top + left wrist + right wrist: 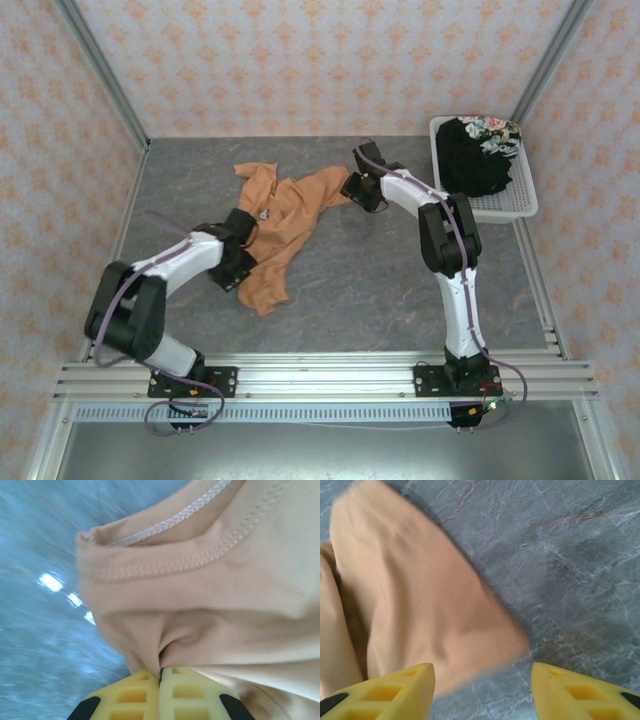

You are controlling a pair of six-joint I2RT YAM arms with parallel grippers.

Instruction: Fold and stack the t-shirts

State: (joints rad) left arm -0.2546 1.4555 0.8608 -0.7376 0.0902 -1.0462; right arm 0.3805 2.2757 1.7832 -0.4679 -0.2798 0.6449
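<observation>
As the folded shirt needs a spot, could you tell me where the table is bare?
Bare table lies between the orange t-shirt and the right arm, and in front of the white basket. Crowded: around the left gripper and right gripper.

Peach-patterned walls (320, 60), grey table (400, 290)

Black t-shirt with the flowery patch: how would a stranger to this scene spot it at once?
Look across the grey marbled table to its far right corner, where a white plastic mesh basket sits. The black t-shirt is bunched inside it, a floral patch showing on top. The other garment, a light orange t-shirt, lies loose on the tabletop.
</observation>
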